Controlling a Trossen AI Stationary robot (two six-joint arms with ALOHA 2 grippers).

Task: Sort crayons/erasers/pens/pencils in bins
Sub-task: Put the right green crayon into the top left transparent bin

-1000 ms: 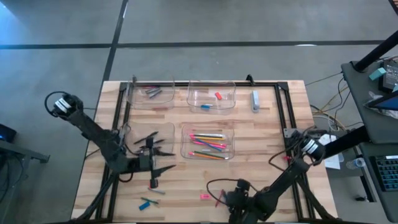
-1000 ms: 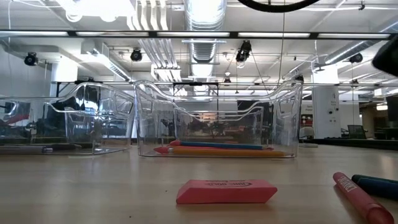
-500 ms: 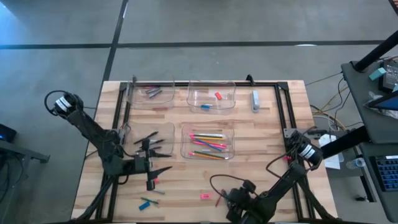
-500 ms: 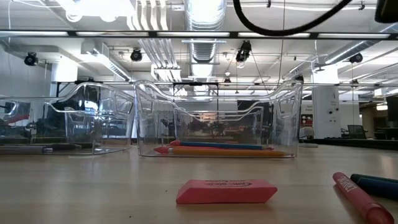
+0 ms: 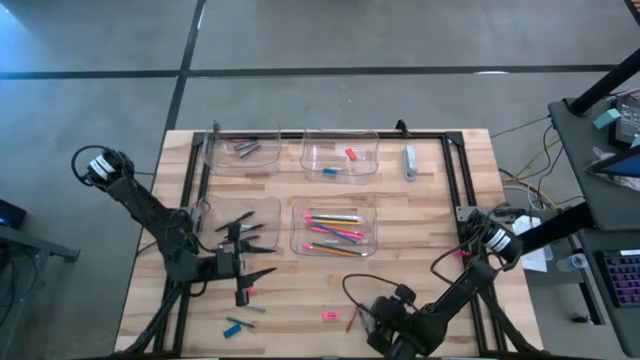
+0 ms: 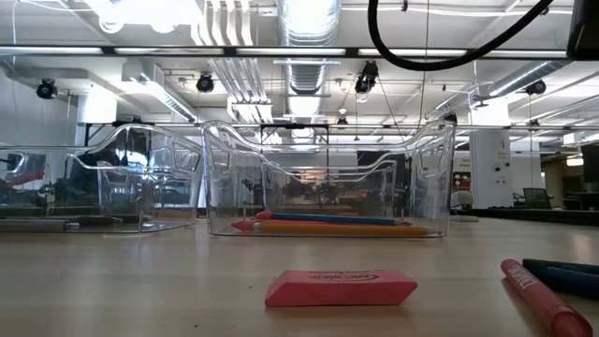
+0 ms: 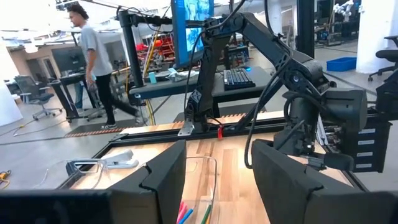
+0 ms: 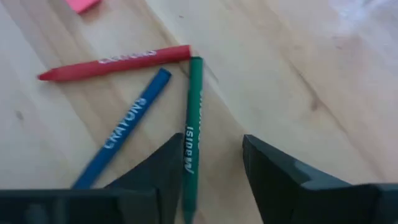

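Red (image 8: 115, 64), blue (image 8: 124, 127) and green (image 8: 191, 130) crayons lie on the wood near the table's front edge, with a pink eraser (image 6: 342, 287) beside them. My right gripper (image 8: 211, 146) (image 5: 368, 320) hangs open above them, slanting down; the green crayon's near end lies between its fingers, and I cannot tell whether they touch it. My left gripper (image 7: 217, 152) (image 5: 262, 260) stands open and level at the left, beside the pens' bin (image 5: 235, 225), with nothing between its fingers. Pencils fill the middle bin (image 5: 335, 230). Erasers lie in the far middle bin (image 5: 340, 155).
A fourth bin (image 5: 243, 150) stands at the far left. A pale oblong item (image 5: 410, 160) lies at the far right. Loose teal and blue sticks (image 5: 235, 325) lie near the front left. A black frame (image 5: 450, 170) rims the table. A person walks in the room beyond.
My right gripper has sunk toward the crayons near the front edge and rolled its wrist. Its cable has swung across the top of the low view. The red crayon and the eraser have stayed where they were; the blue and green crayons have shifted a little.
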